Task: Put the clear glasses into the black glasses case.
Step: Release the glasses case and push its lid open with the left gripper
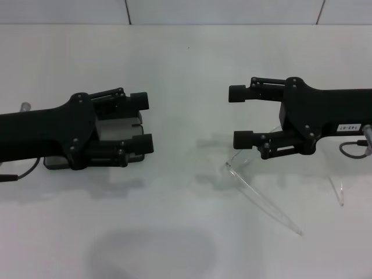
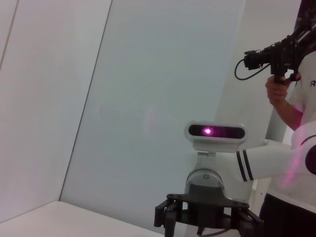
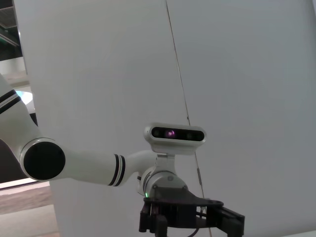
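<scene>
On the white worktop [image 1: 186, 232], toward its left edge, the case [image 1: 116, 131] lies open under the left gripper [image 1: 142, 122], grey lining showing between the gripper's two fingers and a dark corner sticking out below the arm. The left gripper is released, its fingers spread apart over the case and holding nothing.

Toward the right edge, the glasses [image 1: 256, 186] rest on the worktop, partly under the right gripper [image 1: 239, 116]. One clear arm runs from just below the gripper's near finger out toward the front edge; a second thin clear piece shows farther right, near the arm's cable. The right gripper is also released, fingers wide apart above the glasses, gripping nothing.

The two grippers face each other across the middle of the worktop, well apart. Glasses and case are well apart too.

Each wrist view shows the other arm's gripper against a pale wall.
</scene>
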Action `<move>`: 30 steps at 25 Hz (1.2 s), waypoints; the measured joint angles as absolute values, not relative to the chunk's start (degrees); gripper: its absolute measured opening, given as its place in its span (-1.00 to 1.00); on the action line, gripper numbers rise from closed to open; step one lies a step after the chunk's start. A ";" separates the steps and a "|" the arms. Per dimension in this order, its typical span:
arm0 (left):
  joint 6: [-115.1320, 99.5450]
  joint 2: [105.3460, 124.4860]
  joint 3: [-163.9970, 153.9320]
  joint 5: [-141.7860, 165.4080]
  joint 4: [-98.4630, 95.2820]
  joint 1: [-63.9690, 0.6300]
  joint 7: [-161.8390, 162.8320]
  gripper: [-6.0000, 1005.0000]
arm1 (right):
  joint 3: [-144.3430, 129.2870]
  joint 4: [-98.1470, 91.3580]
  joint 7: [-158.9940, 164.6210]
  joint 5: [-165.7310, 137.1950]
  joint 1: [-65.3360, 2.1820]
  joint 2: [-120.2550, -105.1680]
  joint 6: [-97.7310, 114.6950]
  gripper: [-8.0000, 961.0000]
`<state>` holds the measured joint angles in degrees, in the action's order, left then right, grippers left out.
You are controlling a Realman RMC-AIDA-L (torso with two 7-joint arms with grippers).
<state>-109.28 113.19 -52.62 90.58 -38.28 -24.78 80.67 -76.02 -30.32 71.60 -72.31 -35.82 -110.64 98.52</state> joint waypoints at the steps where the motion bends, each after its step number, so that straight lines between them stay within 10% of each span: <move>1: -109.30 113.22 -52.61 90.57 -38.27 -24.75 80.81 0.75 | -76.02 -30.32 71.52 -72.32 -35.79 -110.66 98.52 0.78; 25: -108.18 110.74 -43.96 91.39 -59.34 -25.02 102.42 0.62 | -61.64 -30.27 67.63 -72.43 -29.57 -109.92 93.03 0.78; 30: -104.95 113.50 -44.29 108.25 -78.91 -26.06 108.45 0.59 | -56.48 -30.07 67.77 -72.37 -26.97 -109.42 93.86 0.78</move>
<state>-104.95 113.50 -44.29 108.25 -78.91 -26.06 108.45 -56.48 -30.07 67.77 -72.37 -26.97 -109.42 93.86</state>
